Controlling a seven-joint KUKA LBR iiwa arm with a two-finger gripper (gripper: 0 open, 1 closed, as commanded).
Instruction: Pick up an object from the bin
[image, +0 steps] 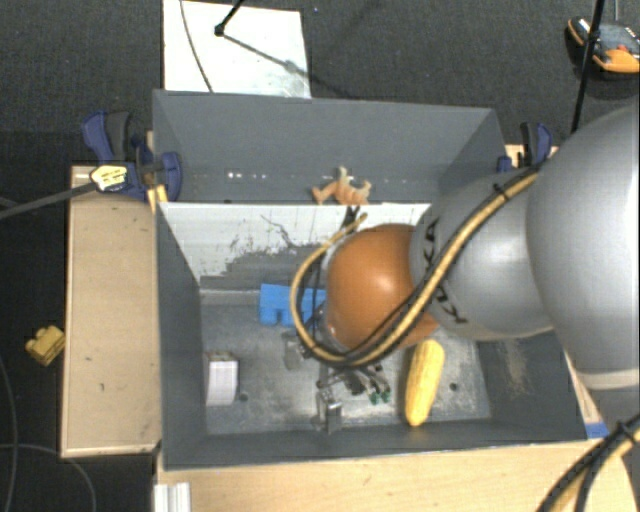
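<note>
My gripper (335, 398) hangs low over the front middle of the bin floor, just below the arm's orange cover. A yellow corn cob (423, 381) lies upright in the picture just to its right, close but apart from it. A small green bit (381, 396) shows between the gripper and the cob. A blue block (278, 304) lies behind and to the left, partly hidden by the cables. A white cube (222, 380) sits at the front left of the floor. I see nothing held by the gripper.
A small tan animal figure (341, 187) rests against the top of the bin's back wall. The arm and its orange cover hide the right middle of the floor. Bare floor shows between the white cube and the gripper.
</note>
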